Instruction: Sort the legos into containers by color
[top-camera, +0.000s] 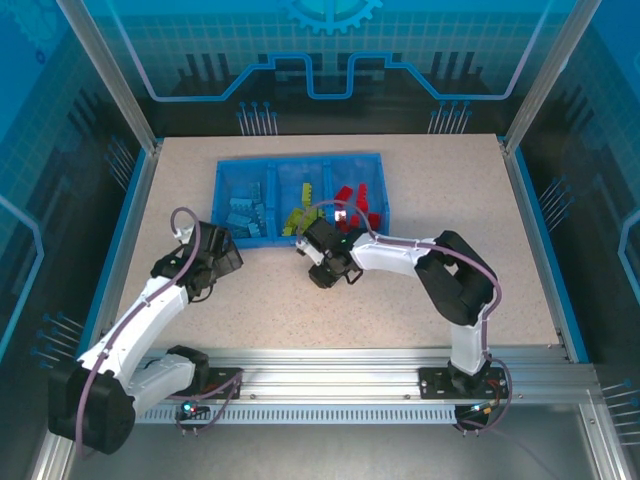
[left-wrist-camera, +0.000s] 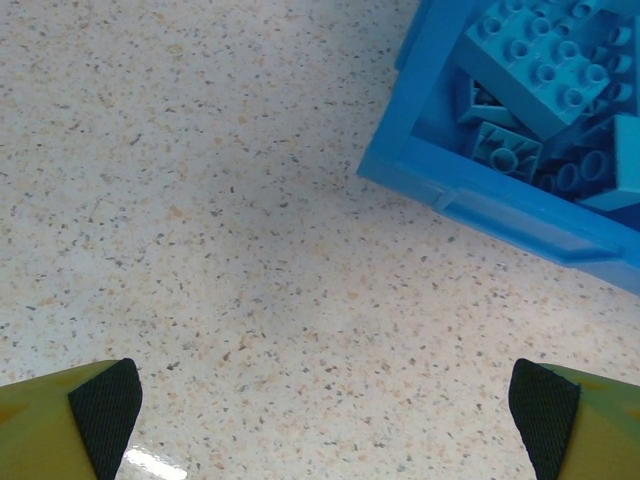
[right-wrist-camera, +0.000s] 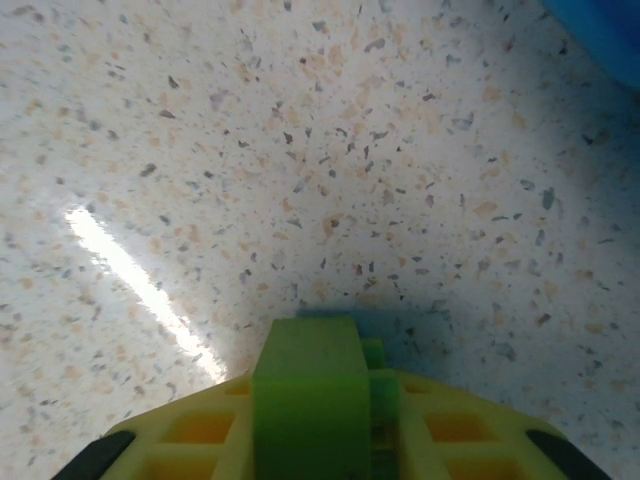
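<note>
1. My left tool (left-wrist-camera: 325, 408) stands with its fingers wide apart over bare worktop (left-wrist-camera: 250, 250), holding nothing.
2. In that wrist view the tray (left-wrist-camera: 470, 195) corner lies toward 1 o'clock.
3. My right tool (right-wrist-camera: 322, 455) is clamped on a lime green lego (right-wrist-camera: 305, 385), close above the worktop.
4. Seen from above, that tool sits just at 6 o'clock of the tray's middle compartment.
5. Light blue legos (top-camera: 245, 210) lie in the left compartment, green legos (top-camera: 297, 218) in the middle, red legos (top-camera: 358, 200) in the right.
</note>
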